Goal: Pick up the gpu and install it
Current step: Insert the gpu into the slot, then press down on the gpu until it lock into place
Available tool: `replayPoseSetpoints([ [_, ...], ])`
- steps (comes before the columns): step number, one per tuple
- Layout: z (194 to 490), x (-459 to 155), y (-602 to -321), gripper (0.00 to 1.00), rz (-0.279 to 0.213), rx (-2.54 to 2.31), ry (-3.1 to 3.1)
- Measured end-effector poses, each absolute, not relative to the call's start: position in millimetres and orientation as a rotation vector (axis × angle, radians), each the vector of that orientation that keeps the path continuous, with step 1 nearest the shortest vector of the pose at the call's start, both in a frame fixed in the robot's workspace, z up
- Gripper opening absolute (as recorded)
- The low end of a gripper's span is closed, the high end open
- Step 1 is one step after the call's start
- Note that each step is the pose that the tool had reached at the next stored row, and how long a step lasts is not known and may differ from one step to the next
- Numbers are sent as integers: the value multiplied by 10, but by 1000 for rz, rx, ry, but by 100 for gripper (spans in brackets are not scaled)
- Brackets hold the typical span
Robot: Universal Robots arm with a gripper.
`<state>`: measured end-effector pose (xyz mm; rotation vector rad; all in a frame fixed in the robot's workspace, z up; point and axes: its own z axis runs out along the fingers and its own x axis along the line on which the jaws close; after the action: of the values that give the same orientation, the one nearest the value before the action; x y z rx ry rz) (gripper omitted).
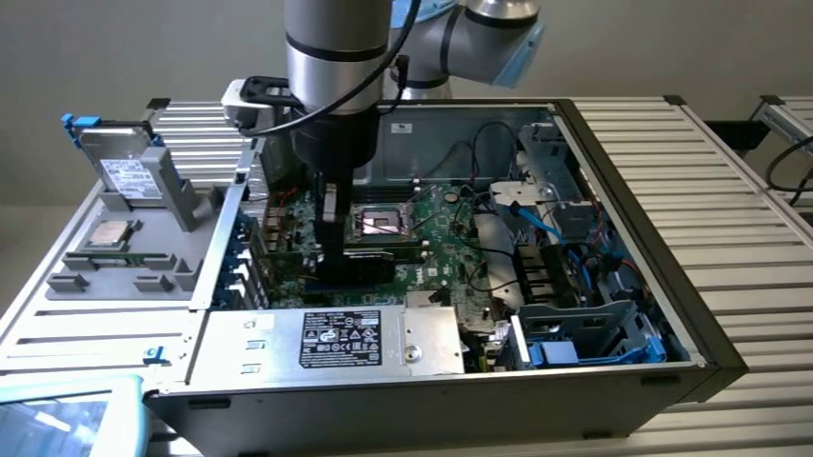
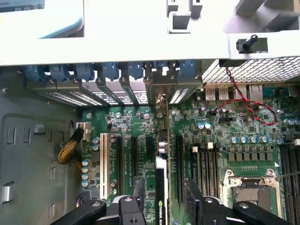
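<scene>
While the gpu [image 2: 161, 187] stands on edge over the motherboard [image 2: 140, 126], the end effector [image 2: 161, 199] is closing around it, its two ribbed black fingers [image 2: 194, 197] still clear of the card's faces on either side. The card sits among the long black expansion slots [image 2: 132, 157], its thin silver bracket end [image 2: 161, 101] reaching toward the perforated rear slot covers with blue clips [image 2: 112, 70]; whether its edge connector is seated cannot be told. Judged risks: a slight tilt or sideways offset could drive the connector beside its slot, and the bracket could catch on the slot frame; the red and black wires [image 2: 243, 105] lie near but apart. In the exterior view the arm descends into the open grey steel computer case [image 1: 635, 371], which rests on a ribbed metal tabletop [image 1: 724, 171]. Surfaces are hard throughout: glossy green laminate, matte plastic, stamped sheet metal.
</scene>
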<state>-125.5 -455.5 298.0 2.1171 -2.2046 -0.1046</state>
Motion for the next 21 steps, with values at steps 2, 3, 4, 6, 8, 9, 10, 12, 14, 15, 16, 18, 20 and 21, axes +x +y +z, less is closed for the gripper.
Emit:
replayPoseSetpoints([
  [2,3073,-1255,-4545,39,-105,2117,-2205],
  [3,3115,-1255,-4539,33,-105,2117,-2205],
  [4,3145,-1255,-4534,33,-104,2117,-2205],
  [6,3163,-1255,-4529,21,-101,2121,-2205],
  [8,3163,-1255,-4530,15,-77,2144,-2205],
  [9,3164,-1255,-4530,15,-58,2159,-2209],
  [10,3163,-1257,-4529,15,-45,2169,-2211],
  [12,3164,-1262,-4528,15,-40,2173,-2211],
  [14,3164,-1261,-4529,15,-40,2173,-2211],
  [15,3164,-1262,-4529,15,-40,2173,-2211],
  [16,3164,-1262,-4529,15,-40,2173,-2211],
  [18,3164,-1262,-4529,15,-40,2173,-2211],
  [20,3164,-1262,-4529,15,-40,2173,-2211],
  [21,3164,-1262,-4529,15,-40,2173,-2211],
])
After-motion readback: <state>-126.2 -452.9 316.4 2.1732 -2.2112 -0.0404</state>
